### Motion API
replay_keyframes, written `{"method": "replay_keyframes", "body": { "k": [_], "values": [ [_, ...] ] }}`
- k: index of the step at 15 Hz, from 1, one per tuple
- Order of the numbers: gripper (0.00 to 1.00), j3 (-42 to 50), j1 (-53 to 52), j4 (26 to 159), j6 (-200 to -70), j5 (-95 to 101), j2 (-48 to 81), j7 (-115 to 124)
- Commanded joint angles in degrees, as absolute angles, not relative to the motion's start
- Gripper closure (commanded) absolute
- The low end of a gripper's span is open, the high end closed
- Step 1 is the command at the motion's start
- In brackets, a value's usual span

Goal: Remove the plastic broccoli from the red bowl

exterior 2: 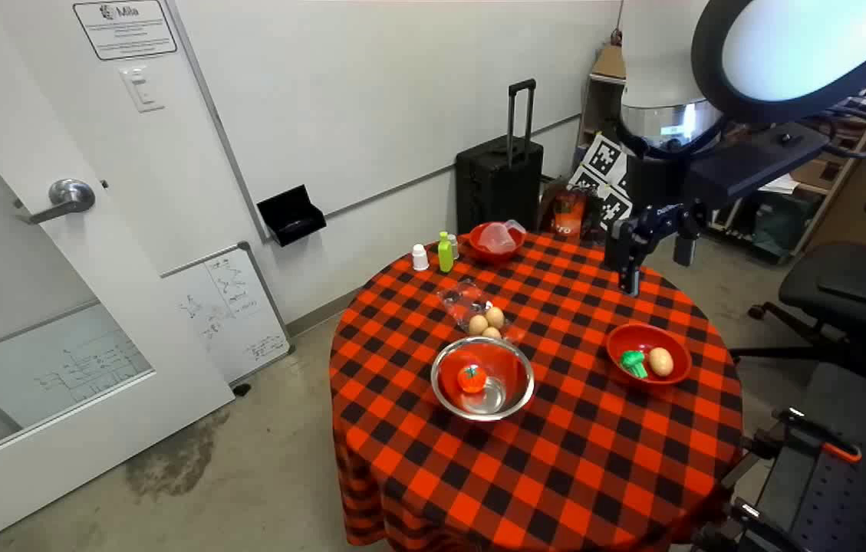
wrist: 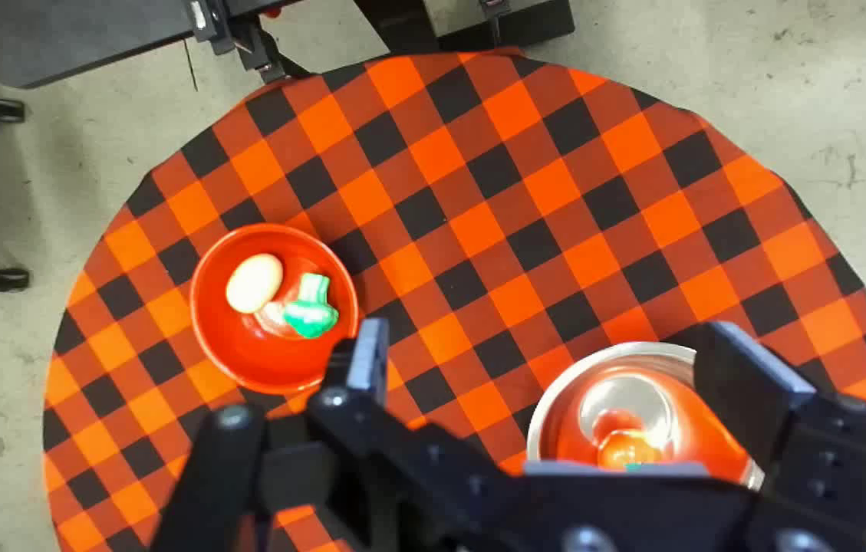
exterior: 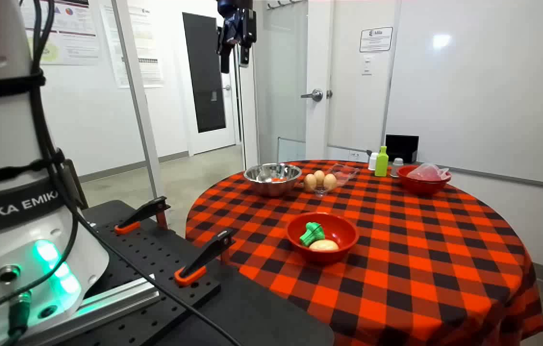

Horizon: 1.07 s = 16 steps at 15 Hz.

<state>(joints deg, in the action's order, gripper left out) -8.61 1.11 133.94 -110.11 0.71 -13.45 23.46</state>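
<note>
The plastic broccoli (exterior: 312, 234) is bright green with a paler stem. It lies inside the red bowl (exterior: 320, 257) next to a beige egg (exterior: 324, 245). In an exterior view the broccoli (exterior 2: 633, 363) and egg (exterior 2: 661, 361) sit side by side in the bowl (exterior 2: 636, 337). In the wrist view the broccoli (wrist: 311, 310) is at the right inside the bowl (wrist: 256, 360), left of the jaws. My gripper (exterior: 235, 62) hangs high above the table, fingers pointing down; it also shows in an exterior view (exterior 2: 656, 268). Its fingers (wrist: 559, 356) are spread apart with nothing between them.
A metal bowl (exterior 2: 522, 395) holding a toy tomato (exterior 2: 472, 378) stands away from the red bowl. Near it are several eggs (exterior: 319, 179) and a clear carton (exterior: 343, 174). A yellow-green bottle (exterior: 381, 162) and a darker red dish (exterior: 423, 186) stand at the far side.
</note>
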Motion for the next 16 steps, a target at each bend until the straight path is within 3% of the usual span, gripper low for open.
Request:
{"method": "replay_keyframes", "body": {
  "k": [1,16],
  "values": [
    [0.00,-7.7,0.1,133.9,-110.0,0.9,-13.4,23.6],
    [0.00,3.3,5.0,131.7,-121.6,-1.2,2.7,11.6]
  ]
}}
